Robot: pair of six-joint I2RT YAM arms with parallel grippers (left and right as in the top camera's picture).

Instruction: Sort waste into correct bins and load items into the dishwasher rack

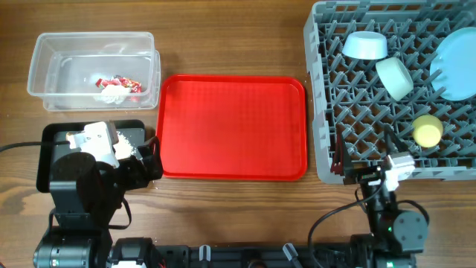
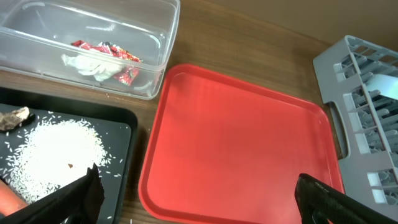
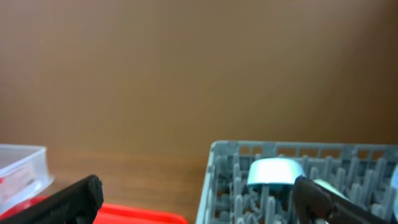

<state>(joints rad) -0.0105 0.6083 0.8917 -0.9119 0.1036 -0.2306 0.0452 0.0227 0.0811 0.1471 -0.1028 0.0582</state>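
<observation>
The left gripper (image 2: 198, 198) and right gripper (image 3: 199, 200) are spread wide, nothing held. Wrapper (image 2: 111, 52) and napkin (image 2: 87, 65) are contained in the clear tub (image 2: 37, 40), rice (image 2: 56, 149) is spread in the black tray (image 2: 121, 149); bowls (image 1: 364, 46), plate (image 1: 457, 63) and cup (image 1: 428, 130) are seated in the rack (image 1: 312, 89).

A large flat red tray (image 1: 232, 126) is seen near the middle of a wooden table (image 1: 223, 45), laid flat with its long sides running from left to right. A raised rim and rounded corners are shown in the left wrist view. Behind the table a plain brown surface (image 3: 199, 62) is seen, possibly a wall; it is blurred.
</observation>
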